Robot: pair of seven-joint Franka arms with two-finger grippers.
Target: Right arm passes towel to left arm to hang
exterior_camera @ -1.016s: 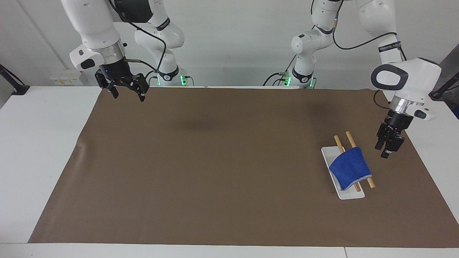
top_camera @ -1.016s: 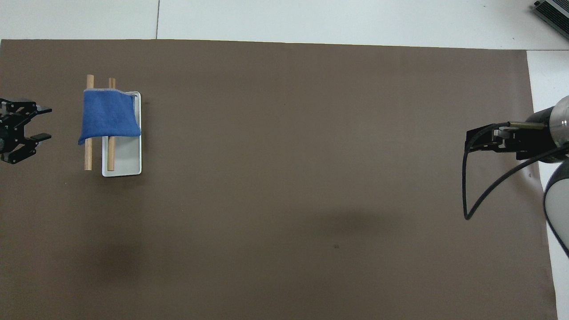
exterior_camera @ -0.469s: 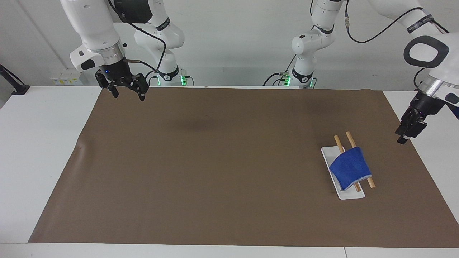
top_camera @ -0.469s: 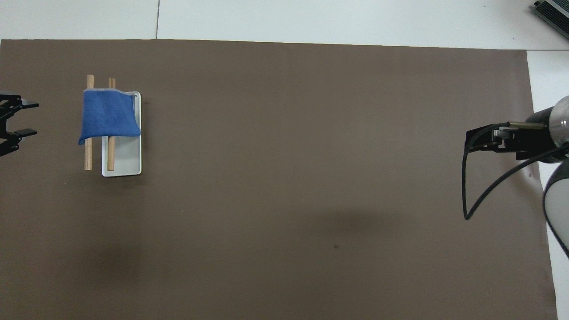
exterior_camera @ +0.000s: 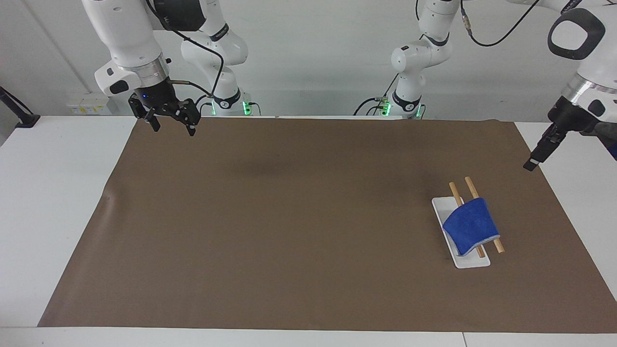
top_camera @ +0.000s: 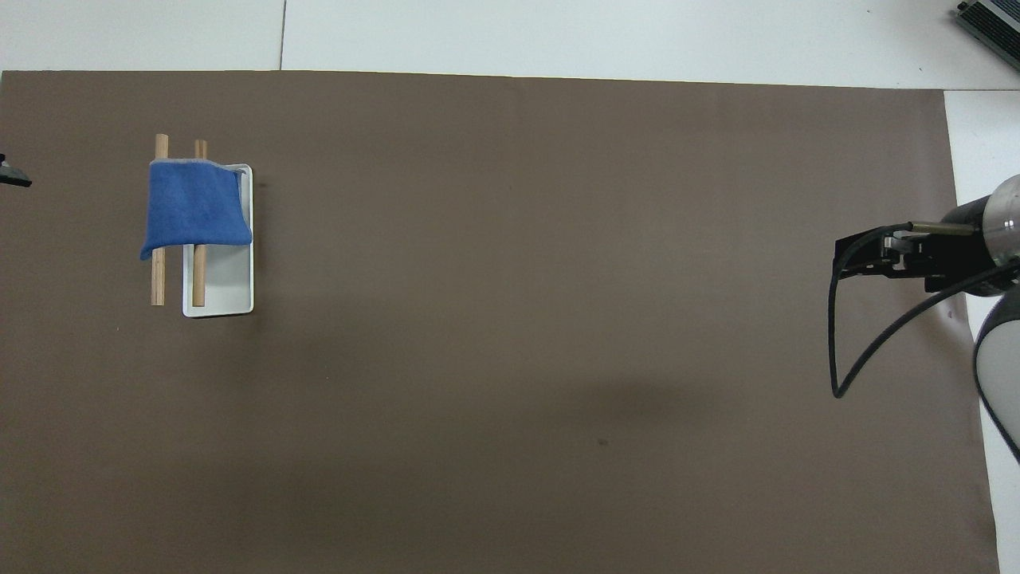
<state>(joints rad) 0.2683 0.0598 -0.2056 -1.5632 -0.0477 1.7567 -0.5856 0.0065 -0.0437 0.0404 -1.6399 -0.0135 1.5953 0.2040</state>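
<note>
The bright-blue towel (exterior_camera: 470,225) hangs draped over two wooden rods (exterior_camera: 471,187) on a white base (exterior_camera: 470,261), toward the left arm's end of the table. It also shows in the overhead view (top_camera: 194,209). My left gripper (exterior_camera: 530,165) is in the air over the mat's edge, well apart from the towel and holding nothing. Only its tip (top_camera: 12,177) shows in the overhead view. My right gripper (exterior_camera: 172,127) waits open and empty over the mat's edge at the right arm's end. It also shows in the overhead view (top_camera: 843,255).
A brown mat (exterior_camera: 289,217) covers most of the white table (exterior_camera: 53,193). A long loose black cable (top_camera: 845,351) loops from the right arm's wrist over the mat.
My left gripper has risen and drawn away from the towel rack toward the table's end, almost leaving the overhead view. The towel, rack and right arm have not moved.
</note>
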